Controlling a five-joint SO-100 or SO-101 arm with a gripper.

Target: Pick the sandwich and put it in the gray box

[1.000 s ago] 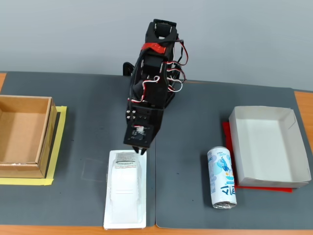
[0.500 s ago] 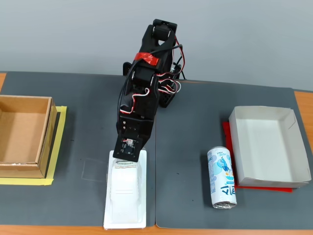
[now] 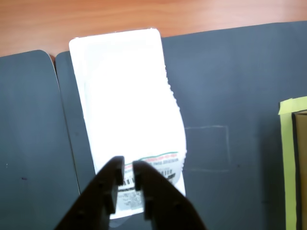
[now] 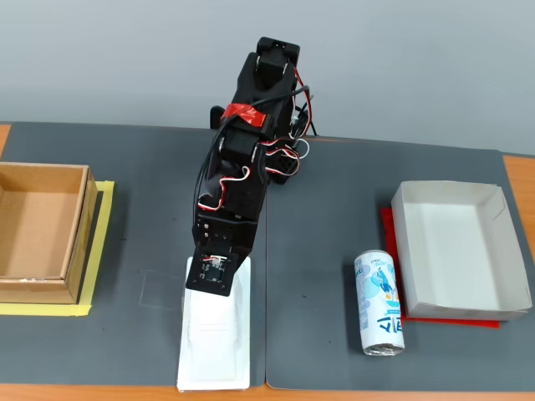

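Wrist view: the sandwich (image 3: 129, 110) is a long white plastic wedge pack lying on dark mats, its printed gray label at the near end. The claw (image 3: 128, 171) hovers over that label, tips narrowly parted with the label showing between them, gripping nothing.

Fixed view: the sandwich (image 4: 216, 334) lies near the counter's (image 4: 334, 217) front edge under the arm. The gray box (image 4: 456, 249), far right, holds nothing; a can (image 4: 378, 302) lies just left of it. The brown box (image 4: 42, 230) at left looks empty.
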